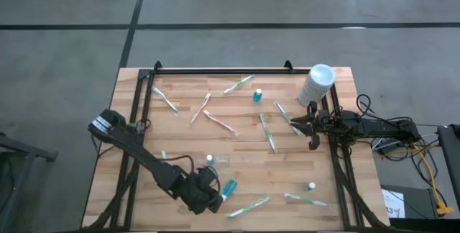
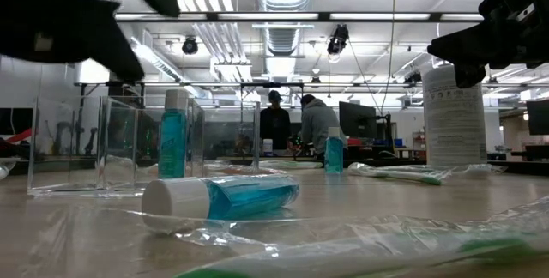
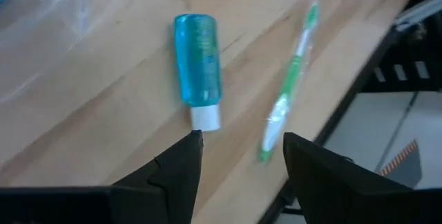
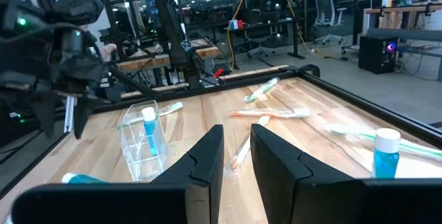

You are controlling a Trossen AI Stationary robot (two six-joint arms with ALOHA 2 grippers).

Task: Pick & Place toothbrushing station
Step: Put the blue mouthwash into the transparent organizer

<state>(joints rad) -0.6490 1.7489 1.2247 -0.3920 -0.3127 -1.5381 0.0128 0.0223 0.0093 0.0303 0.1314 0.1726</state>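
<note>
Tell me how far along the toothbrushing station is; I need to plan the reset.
Done: one blue bottle stands in the clear container. In hand: nothing is gripped; the left gripper hangs open over a lying blue bottle beside a green toothbrush. The right gripper waits empty by the white canister. Left: toothbrushes, like the orange toothbrush, lie scattered across the table.

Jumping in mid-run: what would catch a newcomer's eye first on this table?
Probably the blue bottle lying on its side near the table's front edge, right ahead of the open left gripper, with a green toothbrush beside it. Next, the wrapped toothbrushes scattered over the wooden table, and the tall white container at the far right corner, close to the right gripper.
</note>
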